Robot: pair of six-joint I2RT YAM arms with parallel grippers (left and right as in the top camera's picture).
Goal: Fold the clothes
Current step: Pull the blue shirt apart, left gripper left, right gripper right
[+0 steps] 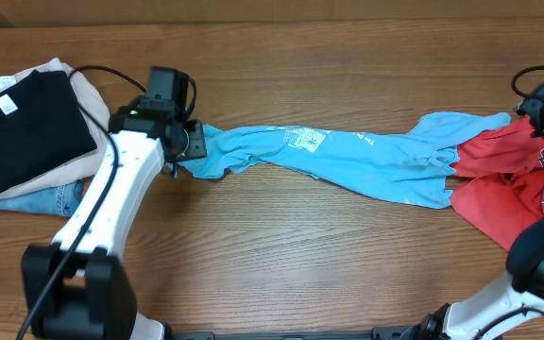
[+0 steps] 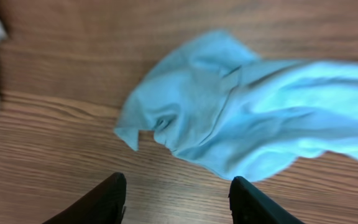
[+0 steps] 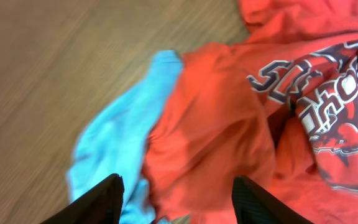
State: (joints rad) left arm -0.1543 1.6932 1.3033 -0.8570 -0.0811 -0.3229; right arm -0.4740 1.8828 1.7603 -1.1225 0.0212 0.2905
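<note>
blue T-shirt [image 1: 348, 156]: strung out across mid tabletop [image 1: 300, 255], right end overlapping red T-shirt [image 1: 508, 184]
red T-shirt: crumpled, right edge
left fingers [image 2: 98, 204]: spread, empty, at blue shirt's left end
right fingers [image 3: 98, 202]: spread, empty, over red shirt

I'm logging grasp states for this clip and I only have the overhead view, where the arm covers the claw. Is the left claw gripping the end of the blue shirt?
Observer: No. The left wrist view shows the left claw open, with only bare table in its gap. The light blue T-shirt lies just ahead of it, not pinched.
Operator: And the right claw? Overhead I only see the arm above the red pile.
Observer: The right wrist view shows the right claw open too. It is above the red T-shirt with no cloth clamped in it.
</note>
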